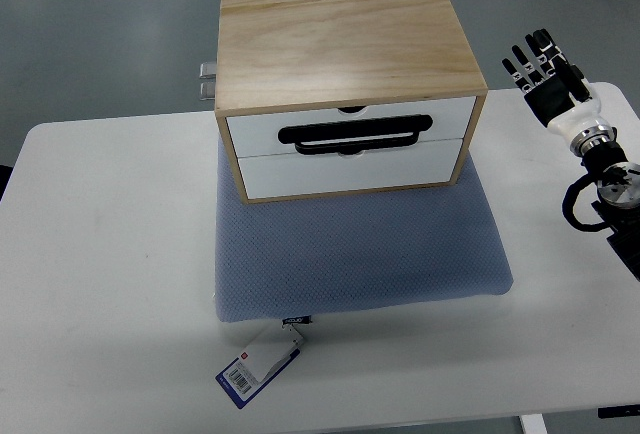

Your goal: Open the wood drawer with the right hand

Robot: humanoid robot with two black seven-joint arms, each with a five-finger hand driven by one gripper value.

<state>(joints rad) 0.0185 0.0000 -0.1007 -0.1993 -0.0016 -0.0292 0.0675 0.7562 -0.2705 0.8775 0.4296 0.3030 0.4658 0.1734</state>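
A white worktop [110,254] with rounded corners fills most of the view, with grey floor showing beyond its far edge. On its middle lies a blue-grey cushioned pad [360,254] with a fine dotted weave, its near edge sagging slightly and its far part covered by the wood drawer box [340,39]. This box stands square on the pad, a pale wooden case with a grained top and two white drawer fronts facing the camera, one above the other. Both fronts sit flush with the wooden frame, so the drawers are closed. A black bar handle [355,135] runs across the seam where the upper front meets the lower, and a small dark notch shows at the top edge of the upper front. Behind the box's left rear corner a bit of metal hardware [207,79] pokes out over the floor. At the right edge of the view the right hand [548,74] hangs above the worktop's far right corner, well apart from the box, its black fingers [527,59] stretched out straight and spread, grasping nothing; a white wrist and dark forearm parts trail back toward the right border. At the pad's near edge a small dark label sits on the seam, and from it hangs a white-and-blue tag [258,364] with a barcode, lying flat on the worktop.
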